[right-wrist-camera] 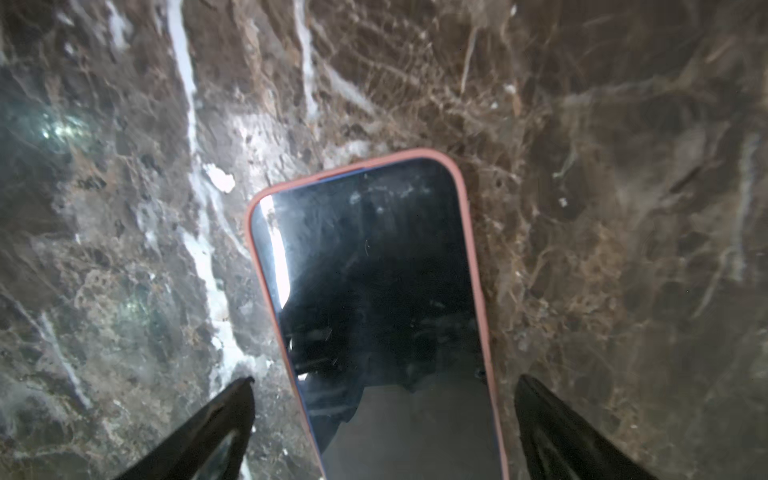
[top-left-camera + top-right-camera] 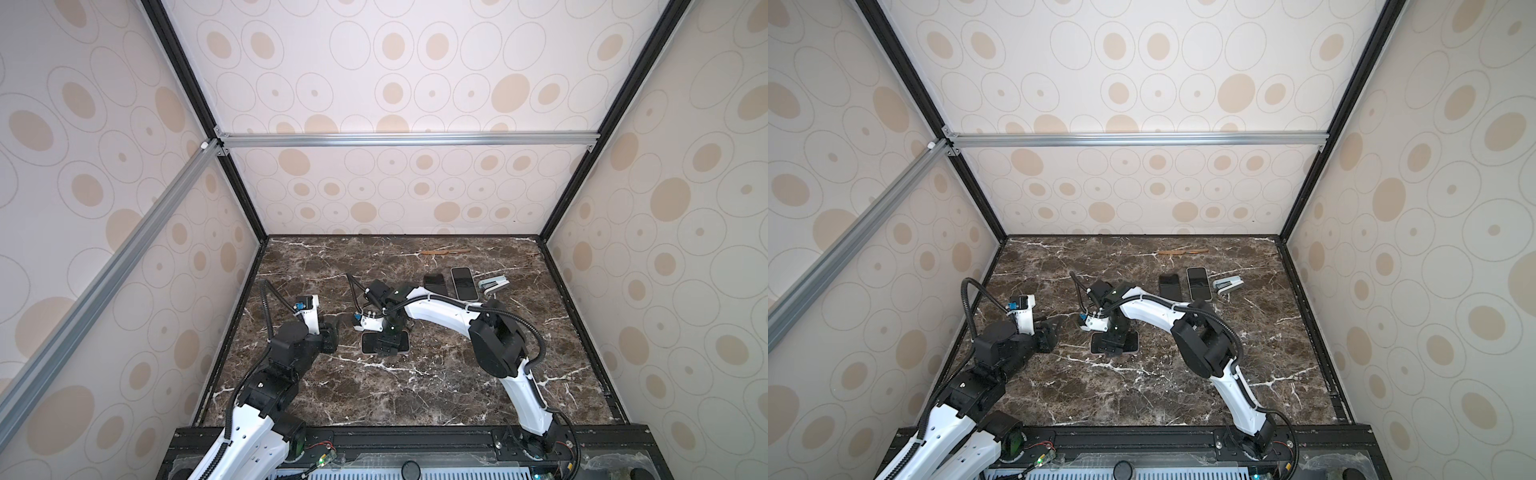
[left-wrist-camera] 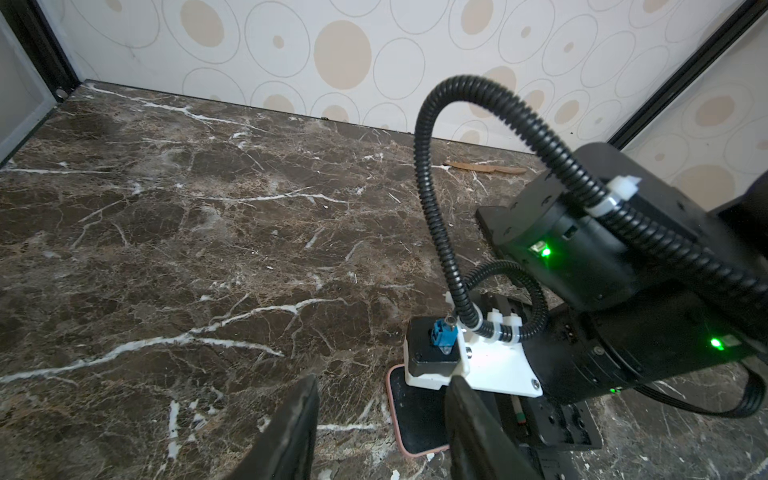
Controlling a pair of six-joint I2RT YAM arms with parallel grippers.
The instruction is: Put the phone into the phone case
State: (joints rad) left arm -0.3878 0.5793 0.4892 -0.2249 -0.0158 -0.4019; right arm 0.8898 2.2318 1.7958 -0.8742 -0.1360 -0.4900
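A dark-screened phone (image 1: 374, 291) lies face up on the marble table inside a pink phone case (image 1: 415, 154). A thin blue edge of the phone shows along one long side. In both top views it lies at the table's middle (image 2: 369, 343) (image 2: 1097, 343), partly covered by my right gripper (image 2: 386, 347) (image 2: 1115, 345). That gripper (image 1: 386, 379) hangs just above it, open, one finger on each long side, touching neither. My left gripper (image 3: 382, 378) (image 2: 332, 328) stands open to the phone's left, empty. The phone's near end (image 3: 419, 419) shows past one finger.
At the back right lie a black phone (image 2: 435, 284), a white-rimmed phone (image 2: 464, 282) and a stapler (image 2: 493, 284). A thin brown stick-like item (image 2: 446, 251) lies near the back wall. Patterned walls close three sides.
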